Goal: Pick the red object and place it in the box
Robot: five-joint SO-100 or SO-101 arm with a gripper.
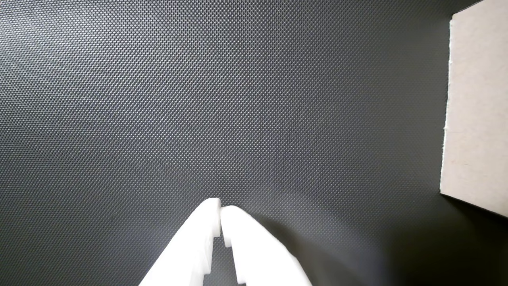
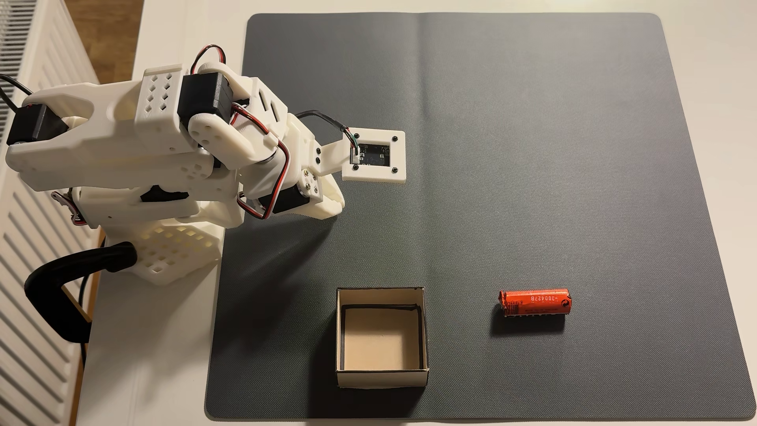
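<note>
Fixed view, left to right. At the left edge of the worktop (image 2: 164, 368) you see the arm (image 2: 123, 135) folded back over its base, with the end effector (image 2: 334, 207) just over the left margin of the grey mat (image 2: 532, 164), about halfway along that edge. Its fingers hang beneath the wrist there and cannot be read from this camera. In the wrist view the end effector (image 1: 220, 208) has its two white fingers pressed together at the tips, with nothing between them, over bare mat.

Next along the mat's near edge stands the box (image 2: 381, 375), open at the top and empty. One wall of the box (image 1: 476, 111) enters the wrist view at the right border.

Further right along the same near edge, well apart from the box, lies the red object (image 2: 534, 303) on its side. Its long axis runs parallel to the near edge, crimped end toward the box.

Judgement: the red object lies diagonally away from the end effector, toward the mat's near right corner and beyond the box. You will likely need to spread the fingers and close them across the short width.
</note>
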